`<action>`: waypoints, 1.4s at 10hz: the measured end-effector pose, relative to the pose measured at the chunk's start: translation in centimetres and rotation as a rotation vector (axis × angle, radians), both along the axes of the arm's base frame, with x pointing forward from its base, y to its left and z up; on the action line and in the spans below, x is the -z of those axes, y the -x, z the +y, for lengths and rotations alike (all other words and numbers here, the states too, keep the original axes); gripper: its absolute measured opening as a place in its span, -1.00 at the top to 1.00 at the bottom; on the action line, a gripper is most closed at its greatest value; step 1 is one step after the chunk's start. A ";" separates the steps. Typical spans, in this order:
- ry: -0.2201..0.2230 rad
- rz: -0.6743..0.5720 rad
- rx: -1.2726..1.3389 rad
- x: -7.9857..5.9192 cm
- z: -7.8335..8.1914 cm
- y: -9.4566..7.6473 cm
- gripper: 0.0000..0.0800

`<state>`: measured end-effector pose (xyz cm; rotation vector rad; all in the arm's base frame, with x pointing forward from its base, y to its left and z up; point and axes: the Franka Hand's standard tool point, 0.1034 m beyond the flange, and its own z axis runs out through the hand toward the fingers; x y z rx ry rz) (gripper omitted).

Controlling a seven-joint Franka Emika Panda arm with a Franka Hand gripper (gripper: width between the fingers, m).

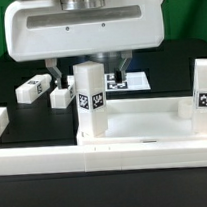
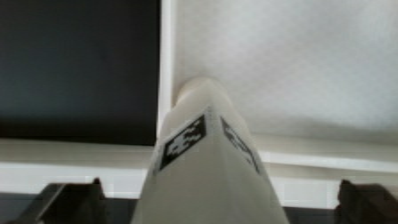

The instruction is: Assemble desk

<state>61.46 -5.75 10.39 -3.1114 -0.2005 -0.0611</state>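
Gripper [image 1: 86, 69]: we log its fingers spread, flanking the upright leg [image 1: 91, 100] without touching. That leg stands in a tabletop [image 1: 143, 119] corner. A second leg [image 1: 204, 96] stands at another corner.

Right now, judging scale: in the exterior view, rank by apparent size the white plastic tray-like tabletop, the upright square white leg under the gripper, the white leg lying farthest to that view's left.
1. tabletop
2. upright leg
3. lying leg; farther back, so unsure.
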 end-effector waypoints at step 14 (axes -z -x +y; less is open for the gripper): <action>0.038 -0.001 -0.390 0.1 -0.7 0.1 0.28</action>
